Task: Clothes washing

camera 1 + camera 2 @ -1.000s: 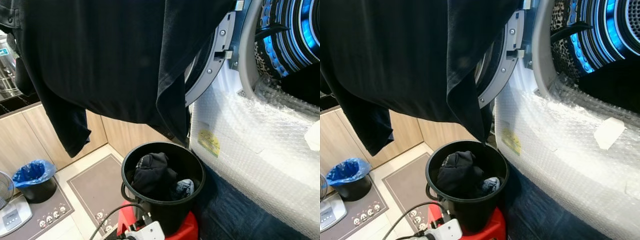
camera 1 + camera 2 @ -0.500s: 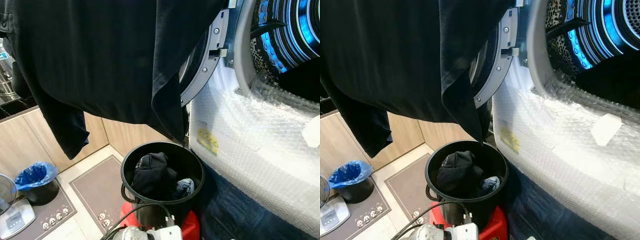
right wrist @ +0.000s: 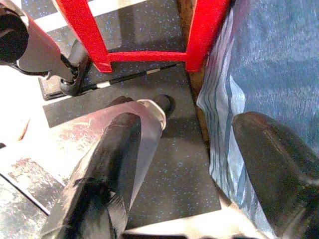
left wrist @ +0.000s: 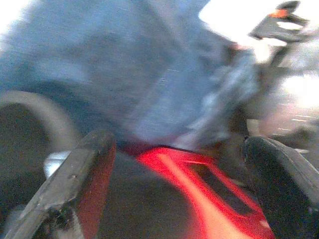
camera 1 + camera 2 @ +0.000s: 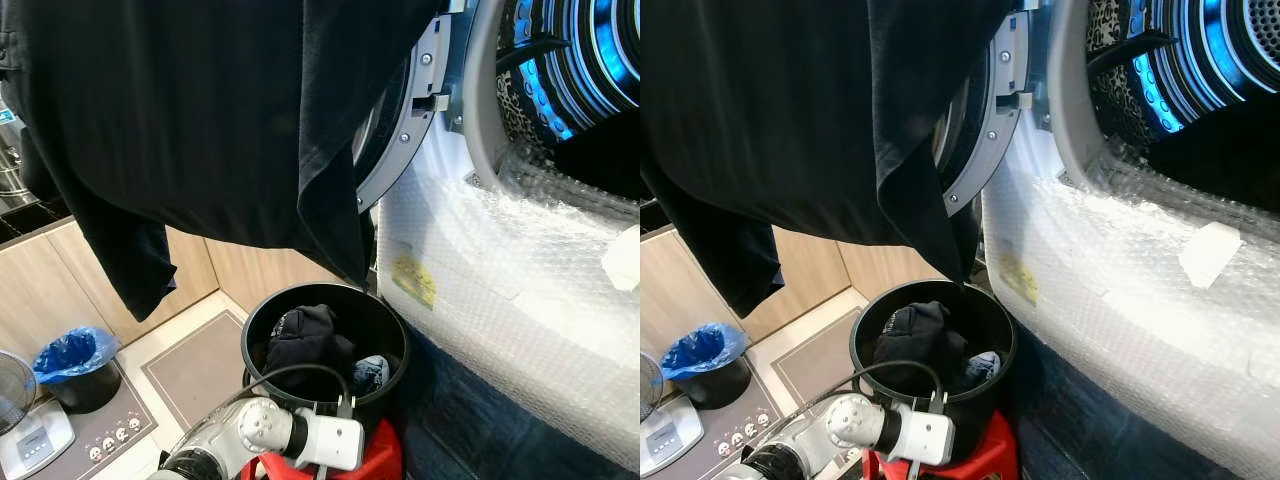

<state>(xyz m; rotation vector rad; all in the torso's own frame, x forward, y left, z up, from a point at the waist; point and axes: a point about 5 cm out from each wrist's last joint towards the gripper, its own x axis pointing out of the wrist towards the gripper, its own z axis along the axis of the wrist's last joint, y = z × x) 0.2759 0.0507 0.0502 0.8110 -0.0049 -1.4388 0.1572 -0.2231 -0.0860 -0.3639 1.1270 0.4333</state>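
A large black garment (image 5: 200, 120) hangs across the upper left and centre of the frame, its lowest fold dangling just above the round black plastic bucket (image 5: 385, 385) at lower centre. The bucket holds dark crumpled clothes (image 5: 305, 340) and stands on a red stool (image 5: 385, 462). At upper right is the open washing machine drum (image 5: 590, 60), lit blue, with the grey round door (image 5: 415, 120) swung open beside it and bubble wrap (image 5: 500, 270) covering the machine's front below. The silver left arm (image 5: 270, 435) reaches in at the bottom edge, just in front of the bucket. In the blurred left wrist view, the left gripper (image 4: 179, 189) seems spread apart with nothing between its fingers, above the red stool. The right gripper (image 3: 199, 174) also stands apart, empty, over dark speckled floor (image 3: 169, 169) near the stool's legs. A small bin with a blue bag (image 5: 72, 355) sits at lower left.
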